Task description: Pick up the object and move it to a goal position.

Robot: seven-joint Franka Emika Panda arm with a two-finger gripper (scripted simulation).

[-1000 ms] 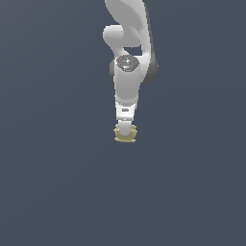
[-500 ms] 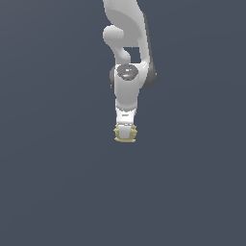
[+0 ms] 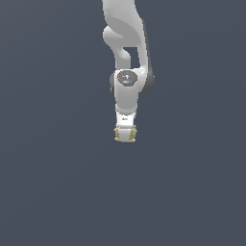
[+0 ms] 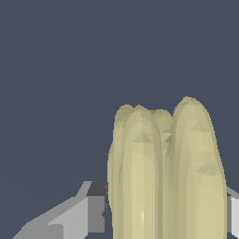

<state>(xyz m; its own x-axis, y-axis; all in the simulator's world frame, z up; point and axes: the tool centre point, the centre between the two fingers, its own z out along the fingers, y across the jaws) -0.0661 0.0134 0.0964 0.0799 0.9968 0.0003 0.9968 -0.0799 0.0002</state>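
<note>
The object point(image 3: 117, 134) is a small lumpy tan-yellow thing with ridged lobes, a little below the middle of the exterior view. My white gripper point(image 3: 125, 136) points down over it, and the lobes stick out on both sides of the fingers. In the wrist view the object point(image 4: 163, 172) fills the space between my two fingers: one grey finger point(image 4: 88, 214) touches one flank and the other finger point(image 4: 233, 215) touches the opposite flank. The gripper looks shut on the object. Whether the object rests on the floor or hangs above it cannot be told.
A flat, plain dark grey surface point(image 3: 53, 182) lies all around. The white arm point(image 3: 127, 91) rises from the gripper to the top edge of the exterior view. No other object shows.
The arm's wrist joint has moved lower in the exterior view, closer to the gripper. The gripper tips and the object stay at almost the same spot.
</note>
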